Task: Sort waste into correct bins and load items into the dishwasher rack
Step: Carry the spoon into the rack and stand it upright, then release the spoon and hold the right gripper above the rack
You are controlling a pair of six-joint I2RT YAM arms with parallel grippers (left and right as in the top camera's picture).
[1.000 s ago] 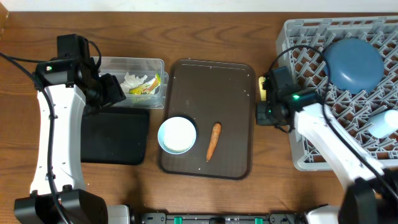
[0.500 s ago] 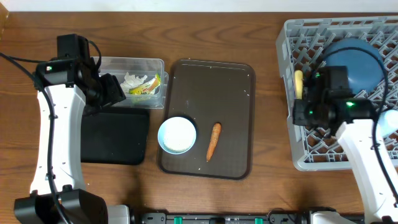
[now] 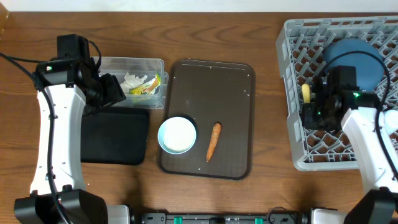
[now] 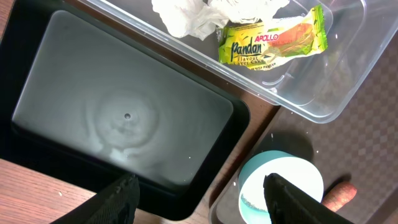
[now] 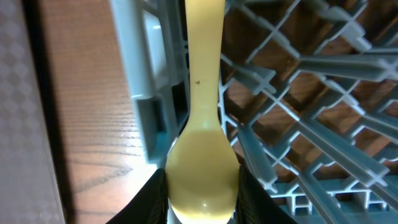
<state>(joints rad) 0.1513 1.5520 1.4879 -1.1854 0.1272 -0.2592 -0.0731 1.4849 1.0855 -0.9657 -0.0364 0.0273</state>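
While hanging over the left columns of the dishwasher rack (image 3: pixel 317 163), gripped the pale yellow spoon (image 5: pixel 204 106) in the right gripper (image 5: pixel 202 205) — fingers pressed hard on either side of the spoon's bowl, handle running away from the wrist across the grey lattice. Held the left gripper (image 4: pixel 205 205) with fingers spread wide, carrying nothing and touching nothing, above the black tray (image 4: pixel 124 118).

Showed, from the right wrist, the spoon running just inside the rack's outer wall, with the wood of the table (image 5: pixel 74 93) on one side and pegs on the other (whether resting on the lattice or just above it, impossible to tell). Showed, from overhead, the dark-blue plate (image 3: pixel 360 56) sitting in the rack just beside that gripper, the orange carrot (image 3: pixel 212 141) lying on the brown serving tray (image 3: pixel 211 87) beside the bowl, and the clear tub (image 3: pixel 124 60) next to that tray. Revealed, from the left wrist, the yellow-green wrapper (image 4: pixel 273 40) and crumpled white paper (image 4: pixel 205 15) inside the tub, the wrapper's print legible there — unreadable from above.

Since a second earlier, had carried the spoon from the gap between serving tray and rack to a spot inside the rack's rim; half a second earlier, already hung over the rack, though nearer its wall and farther back. Left the left arm, bowl, carrot and tub contents exactly as before.
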